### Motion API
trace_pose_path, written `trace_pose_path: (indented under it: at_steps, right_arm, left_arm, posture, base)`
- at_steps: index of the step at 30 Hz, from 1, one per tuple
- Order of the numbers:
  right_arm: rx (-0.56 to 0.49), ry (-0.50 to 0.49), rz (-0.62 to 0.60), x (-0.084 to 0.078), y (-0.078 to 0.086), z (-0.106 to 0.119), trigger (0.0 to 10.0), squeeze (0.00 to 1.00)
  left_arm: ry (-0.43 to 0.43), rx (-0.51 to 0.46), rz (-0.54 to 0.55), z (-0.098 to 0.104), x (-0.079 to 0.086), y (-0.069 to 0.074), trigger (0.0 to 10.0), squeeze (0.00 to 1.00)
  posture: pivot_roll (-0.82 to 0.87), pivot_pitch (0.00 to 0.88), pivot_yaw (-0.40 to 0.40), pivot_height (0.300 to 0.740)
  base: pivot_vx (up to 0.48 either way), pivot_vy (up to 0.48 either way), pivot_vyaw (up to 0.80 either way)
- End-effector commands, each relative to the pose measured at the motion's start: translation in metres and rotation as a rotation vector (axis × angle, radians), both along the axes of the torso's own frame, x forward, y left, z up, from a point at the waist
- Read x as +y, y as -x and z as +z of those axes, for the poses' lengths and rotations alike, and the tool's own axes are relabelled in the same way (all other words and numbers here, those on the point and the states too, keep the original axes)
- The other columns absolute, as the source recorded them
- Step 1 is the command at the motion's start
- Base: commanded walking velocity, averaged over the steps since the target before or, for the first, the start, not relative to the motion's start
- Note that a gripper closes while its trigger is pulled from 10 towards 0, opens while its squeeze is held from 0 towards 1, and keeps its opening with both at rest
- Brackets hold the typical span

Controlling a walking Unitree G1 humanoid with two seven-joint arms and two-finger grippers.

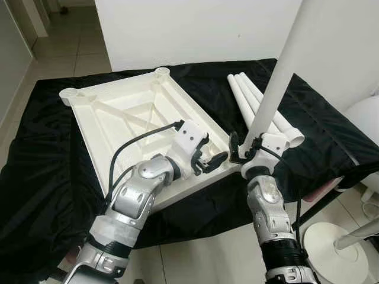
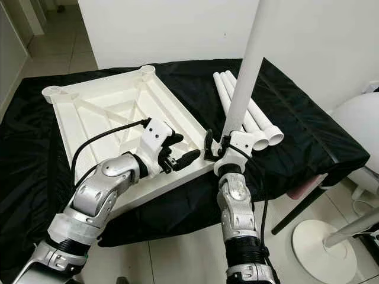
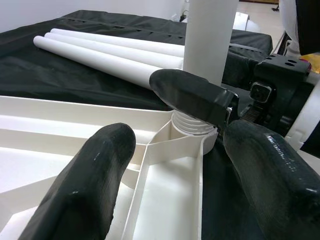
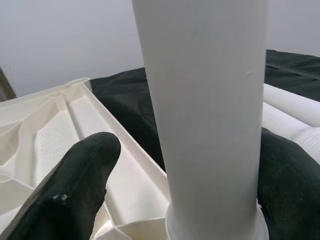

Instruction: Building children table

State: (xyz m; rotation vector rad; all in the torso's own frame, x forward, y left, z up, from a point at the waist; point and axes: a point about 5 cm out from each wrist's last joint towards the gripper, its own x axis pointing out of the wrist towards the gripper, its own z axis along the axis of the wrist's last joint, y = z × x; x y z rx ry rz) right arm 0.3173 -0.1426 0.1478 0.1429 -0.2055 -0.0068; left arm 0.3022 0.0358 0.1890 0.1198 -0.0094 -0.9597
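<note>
Tabletop (image 1: 130, 112) lies upside down on the black-draped worktop (image 1: 47, 177); a leg (image 1: 278, 77) stands upright in its near corner socket, right pincer (image 1: 244, 149) open around its base, left pincer (image 1: 207, 158) released just beside, three spare legs (image 1: 251, 97) behind

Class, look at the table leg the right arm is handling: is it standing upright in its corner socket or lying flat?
Upright: the leg rises from the tabletop's corner socket, threads visible.

Our head pair looks forward and down over upturned tabletop (image 1: 136, 118); both eyes share it. Left wrist view: close, sighting between own fingers (image 3: 85, 185) at leg (image 3: 207, 35) in corner socket. Right wrist view: closer, same leg (image 4: 210, 110) between its fingers (image 4: 65, 195).
</note>
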Motion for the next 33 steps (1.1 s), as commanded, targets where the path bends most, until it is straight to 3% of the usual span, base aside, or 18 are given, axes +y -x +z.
trace_pose_path:
  at_steps: [1,9,13,19,23,33]
  right_arm:
    - [-0.003,0.009,0.053,0.003,0.004,-0.002,10.0,0.00]
    - [-0.006,0.050,0.112,-0.007,0.011,-0.008,10.0,0.00]
    - [-0.011,0.118,0.124,-0.025,0.004,-0.003,10.0,0.00]
    - [-0.001,0.182,0.199,-0.036,-0.005,0.001,10.0,0.00]
    - [0.021,0.256,0.301,-0.038,-0.019,0.005,10.0,0.00]
    - [0.072,0.365,0.446,-0.030,-0.034,0.001,10.0,0.00]
  left_arm:
    - [-0.012,0.002,0.040,-0.003,0.000,-0.002,10.0,0.00]
    - [-0.007,0.030,0.033,-0.008,-0.002,0.000,10.0,0.00]
    - [-0.002,0.042,0.023,-0.011,-0.002,0.003,10.0,0.00]
    - [-0.021,0.027,0.018,-0.015,-0.002,0.007,10.0,0.00]
    - [-0.049,0.002,0.028,-0.021,-0.003,0.010,10.0,0.00]
    - [-0.057,-0.018,0.069,-0.034,-0.001,0.006,10.0,0.00]
  posture:
    - [0.03,0.000,0.011,0.740]
    - [0.03,0.000,-0.014,0.740]
    - [0.03,0.000,-0.032,0.740]
    - [0.03,0.000,-0.043,0.740]
    - [0.04,0.000,-0.047,0.740]
    - [0.05,0.000,-0.055,0.740]
  base:
    - [0.000,0.000,0.00]
    - [0.000,0.000,0.00]
    - [0.000,0.000,0.00]
    - [0.000,0.000,0.00]
    - [0.000,0.000,0.00]
    - [0.000,0.000,0.00]
